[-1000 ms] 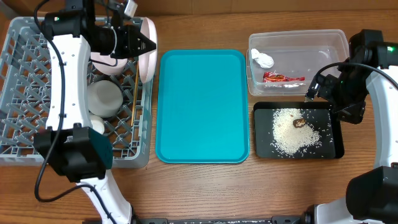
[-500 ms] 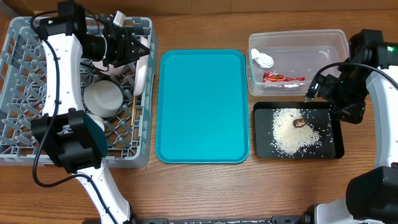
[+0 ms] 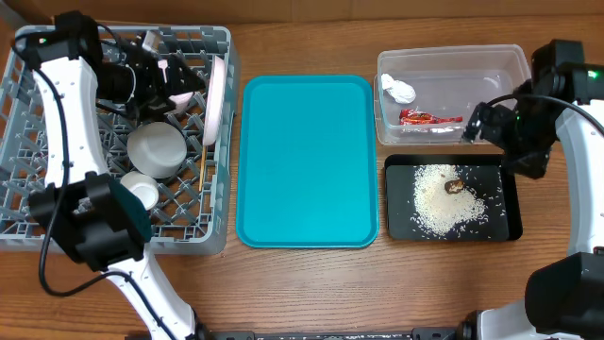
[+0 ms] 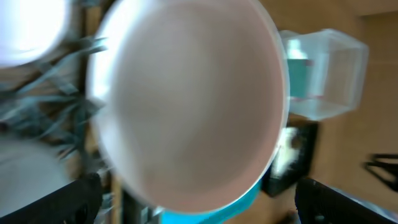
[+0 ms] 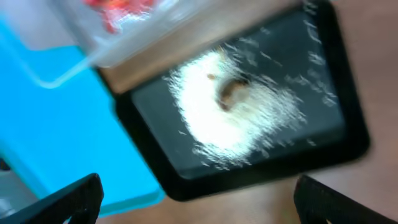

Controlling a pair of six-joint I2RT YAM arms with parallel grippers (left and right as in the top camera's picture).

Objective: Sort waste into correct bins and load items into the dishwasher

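Observation:
The large white plate (image 3: pixel 217 97) stands on edge in the right side of the grey dish rack (image 3: pixel 38 189). In the left wrist view the plate (image 4: pixel 186 99) fills the frame, clear of the fingers. My left gripper (image 3: pixel 189 83) (image 4: pixel 199 208) is open just left of it, holding nothing. A bowl (image 3: pixel 157 149), a small cup (image 3: pixel 142 192) and chopsticks (image 3: pixel 205 142) lie in the rack. My right gripper (image 3: pixel 475 125) (image 5: pixel 199 208) hangs open and empty over the black tray (image 3: pixel 401 222) (image 5: pixel 155 143) with rice (image 3: pixel 442 206) (image 5: pixel 230 118) and a brown scrap (image 3: pixel 454 186) (image 5: pixel 229 90).
The clear tub (image 3: pixel 510 66) at the back right holds a tissue wad (image 3: pixel 398 90) and a red wrapper (image 3: pixel 429 118). A turquoise tray (image 3: pixel 307 161) lies between the rack and the bins. My left arm crosses over the rack.
My left gripper has opened and let go of the plate, which now stands in the rack. The left arm has drawn back to the left. The right gripper shifted slightly.

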